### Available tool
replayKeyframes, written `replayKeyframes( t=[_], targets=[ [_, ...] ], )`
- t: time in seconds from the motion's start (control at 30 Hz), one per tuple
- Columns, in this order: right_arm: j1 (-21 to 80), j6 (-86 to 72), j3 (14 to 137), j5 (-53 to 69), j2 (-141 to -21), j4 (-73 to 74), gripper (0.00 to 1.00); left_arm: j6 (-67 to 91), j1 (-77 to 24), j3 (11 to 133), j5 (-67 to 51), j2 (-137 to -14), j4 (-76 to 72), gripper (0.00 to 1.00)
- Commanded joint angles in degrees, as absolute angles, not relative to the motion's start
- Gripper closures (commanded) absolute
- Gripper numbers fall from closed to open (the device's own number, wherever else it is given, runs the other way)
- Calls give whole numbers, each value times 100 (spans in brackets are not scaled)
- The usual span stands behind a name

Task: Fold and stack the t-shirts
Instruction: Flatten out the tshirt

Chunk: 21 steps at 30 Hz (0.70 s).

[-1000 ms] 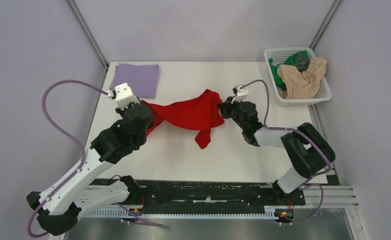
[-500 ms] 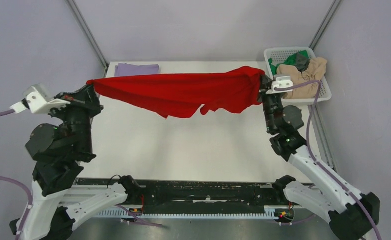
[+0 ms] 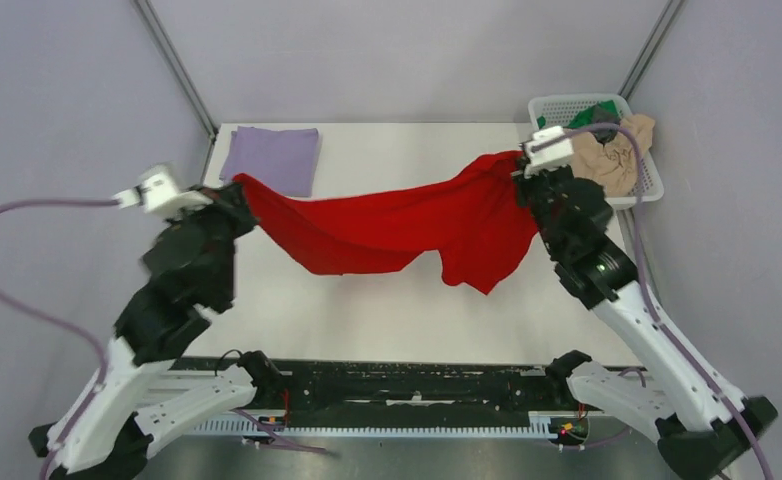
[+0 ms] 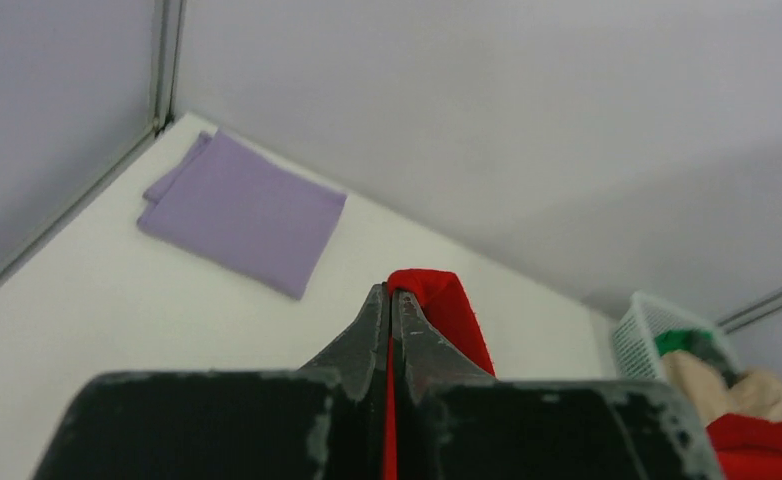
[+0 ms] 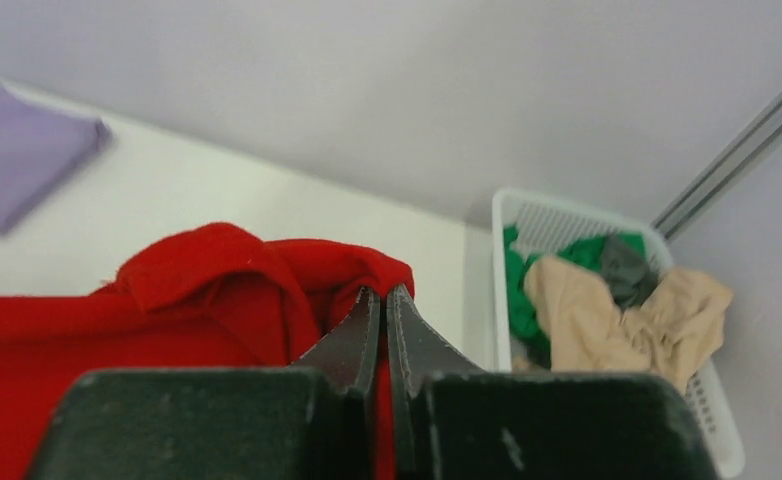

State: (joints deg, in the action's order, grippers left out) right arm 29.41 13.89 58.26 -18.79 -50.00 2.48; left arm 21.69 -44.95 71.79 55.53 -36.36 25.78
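Above the table (image 3: 367, 310), the red shirt (image 3: 387, 225) hangs stretched between the left gripper (image 3: 239, 192) and right gripper (image 3: 520, 172), each clamped tight on one end. The folded purple shirt (image 3: 272, 158) lies at the far left corner.

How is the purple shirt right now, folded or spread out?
Folded. The purple shirt lies as a compact flat rectangle at the far left corner of the table, layered edges showing.
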Motion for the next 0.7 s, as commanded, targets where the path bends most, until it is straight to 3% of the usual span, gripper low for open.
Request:
replayKeyframes(
  t=[0.0,0.13,0.17,0.2,0.33,0.43,0.67],
  targets=[
    [2768,1011,5735,-2111,-6207,1088,100,3757,-4164,6629,5334,-5119,3732,98],
    [2135,665,6183,-1286,-7927,843,96,3952,-3115,5977,3872,-6039,3349,98],
    [1967,571,6459,-1076,-8338,917,86,3898,-2894,5827,3530,-6218,3087,98],
    [1837,449,6756,-935,-8779,1095,64,3870,-2722,5695,3249,-6390,2916,98],
    [1749,263,7337,-1082,-9295,1545,3,3874,-2411,5634,2636,-6974,2699,98],
    [1749,-116,6752,-1166,-8756,1540,2,3877,-2399,5512,2452,-7115,2586,98],
    [2367,-1169,3961,-898,-6849,2163,2,3911,-2392,4794,2354,-6596,2399,98]
  ],
)
